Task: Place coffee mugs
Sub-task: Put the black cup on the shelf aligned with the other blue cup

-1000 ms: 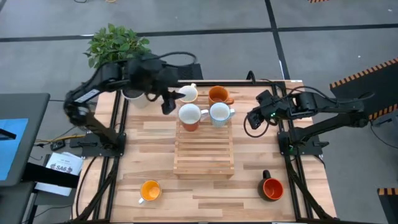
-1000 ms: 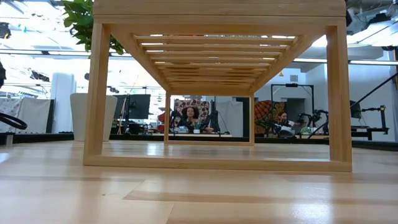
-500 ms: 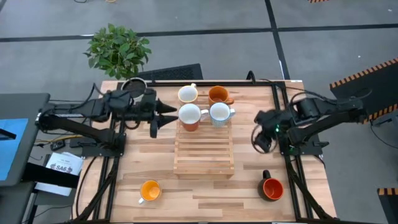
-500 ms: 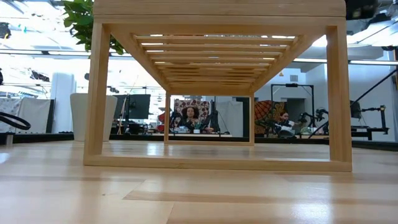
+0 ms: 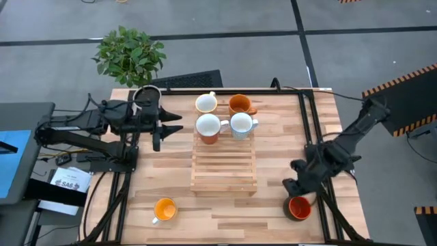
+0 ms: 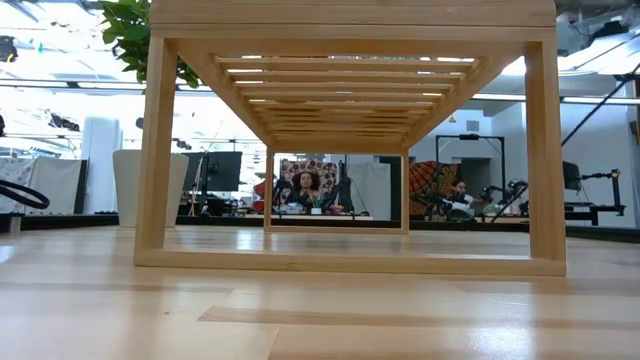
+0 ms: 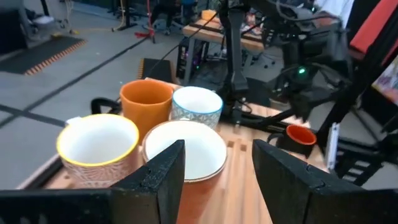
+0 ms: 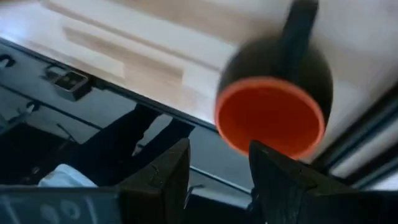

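Moved: right gripper (image 5: 295, 186), from beside rack (image 5: 224, 167) down to red mug (image 5: 299, 207); jaws open, empty, mug just beyond. Left gripper (image 5: 166, 128) waits open, left of rack.

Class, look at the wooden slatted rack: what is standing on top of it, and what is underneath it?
Four mugs stand at the far end of the rack. Beneath it, the low view shows only bare table; from above, the slats partly cover that space.
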